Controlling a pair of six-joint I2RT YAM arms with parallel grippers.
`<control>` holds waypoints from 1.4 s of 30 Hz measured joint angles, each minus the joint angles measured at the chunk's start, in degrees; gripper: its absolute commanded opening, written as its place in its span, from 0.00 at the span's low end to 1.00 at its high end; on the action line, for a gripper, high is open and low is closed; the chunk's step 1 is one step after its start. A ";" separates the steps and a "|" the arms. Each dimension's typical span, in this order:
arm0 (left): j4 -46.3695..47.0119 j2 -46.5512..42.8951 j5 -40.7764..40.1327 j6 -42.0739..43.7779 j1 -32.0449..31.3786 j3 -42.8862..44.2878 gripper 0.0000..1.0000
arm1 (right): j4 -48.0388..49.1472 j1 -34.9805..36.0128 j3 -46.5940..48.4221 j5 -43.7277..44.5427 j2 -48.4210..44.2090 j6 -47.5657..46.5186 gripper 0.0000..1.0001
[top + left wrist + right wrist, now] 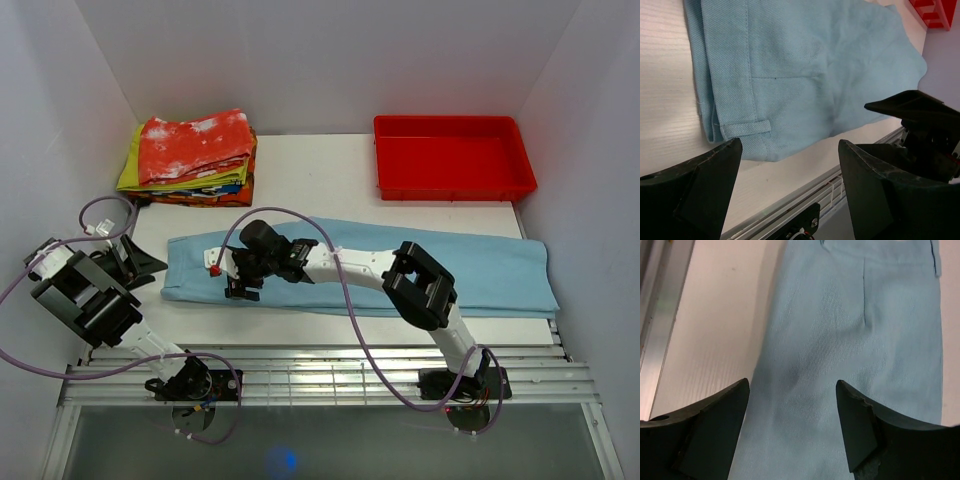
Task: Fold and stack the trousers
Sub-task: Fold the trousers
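Left tool point(790, 160) and right tool point(792, 395) gape wide; trousers point(480, 270) lie lengthwise across table point(320, 180), waistband point(176, 268) pointing left.

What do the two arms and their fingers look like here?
The left arm and right arm have white links with black joint housings. A lilac cable loops along each. The fingers are matte black wedges; a red marking sits by the right wrist.
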 measured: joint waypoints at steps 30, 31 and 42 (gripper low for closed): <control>3.10 -1.29 0.79 -8.35 0.02 -1.75 0.98 | 17.84 7.21 13.90 12.55 19.30 -8.04 0.08; 3.13 -1.68 0.70 -8.68 0.02 -2.12 0.98 | 17.97 7.13 14.40 13.40 19.39 -7.85 0.08; 6.27 -1.22 1.79 -15.96 0.00 -2.32 0.98 | 24.48 3.54 15.15 18.23 18.62 0.96 0.08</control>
